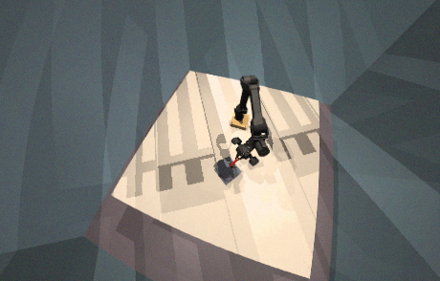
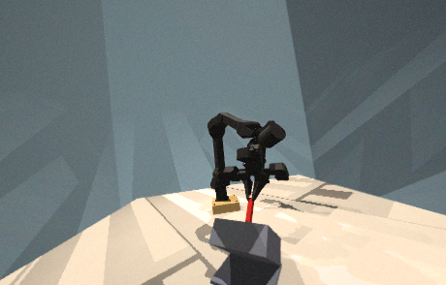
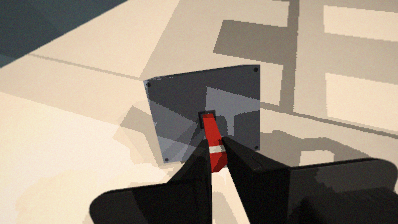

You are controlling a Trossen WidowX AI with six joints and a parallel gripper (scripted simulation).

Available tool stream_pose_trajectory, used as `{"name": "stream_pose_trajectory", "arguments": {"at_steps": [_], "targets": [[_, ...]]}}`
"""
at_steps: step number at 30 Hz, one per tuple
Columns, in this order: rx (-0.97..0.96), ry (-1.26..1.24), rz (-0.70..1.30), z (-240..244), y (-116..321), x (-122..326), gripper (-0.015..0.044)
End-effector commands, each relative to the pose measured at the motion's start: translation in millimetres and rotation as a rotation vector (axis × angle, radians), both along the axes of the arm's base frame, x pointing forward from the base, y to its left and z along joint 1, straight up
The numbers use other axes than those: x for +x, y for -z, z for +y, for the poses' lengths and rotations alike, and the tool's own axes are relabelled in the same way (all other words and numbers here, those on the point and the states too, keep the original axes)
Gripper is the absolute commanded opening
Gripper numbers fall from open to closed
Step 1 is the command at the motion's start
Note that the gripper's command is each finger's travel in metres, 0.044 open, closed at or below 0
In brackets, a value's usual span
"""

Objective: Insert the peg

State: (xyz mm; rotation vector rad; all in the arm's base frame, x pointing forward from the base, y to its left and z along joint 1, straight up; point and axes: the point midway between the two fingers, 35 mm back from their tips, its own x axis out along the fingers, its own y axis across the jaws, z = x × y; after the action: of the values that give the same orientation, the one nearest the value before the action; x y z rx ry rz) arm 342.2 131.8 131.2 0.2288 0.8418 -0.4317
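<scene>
Gripping the one red peg (image 3: 214,142) just above its white band, the two black fingers are closed nearly all the way, one pressed to each side of it. In the wrist view the peg runs toward 12 o'clock, and its far end sits at the mouth of the single dark square hole (image 3: 207,116) in the grey sloped panel (image 3: 175,107); how deep it reaches cannot be told. The panel shows four small corner screws, and its edges stand well inside the pale striped counter (image 1: 267,215). Seen from the top view, the panel (image 1: 225,172) lies near the counter's middle, with open surface on all sides, widest toward 5 o'clock. The arm's tan base block (image 1: 239,122) stands at about 1 o'clock from the panel, well apart.
</scene>
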Motion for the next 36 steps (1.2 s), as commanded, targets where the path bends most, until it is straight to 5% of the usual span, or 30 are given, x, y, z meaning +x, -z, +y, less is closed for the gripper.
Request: {"name": "stream_pose_trajectory", "arguments": {"at_steps": [1,36], "targets": [[0.002,-0.004,0.002,0.1,2.2,1.2,0.0],[0.001,-0.004,0.001,-5.7,19.4,14.7,0.0]]}}
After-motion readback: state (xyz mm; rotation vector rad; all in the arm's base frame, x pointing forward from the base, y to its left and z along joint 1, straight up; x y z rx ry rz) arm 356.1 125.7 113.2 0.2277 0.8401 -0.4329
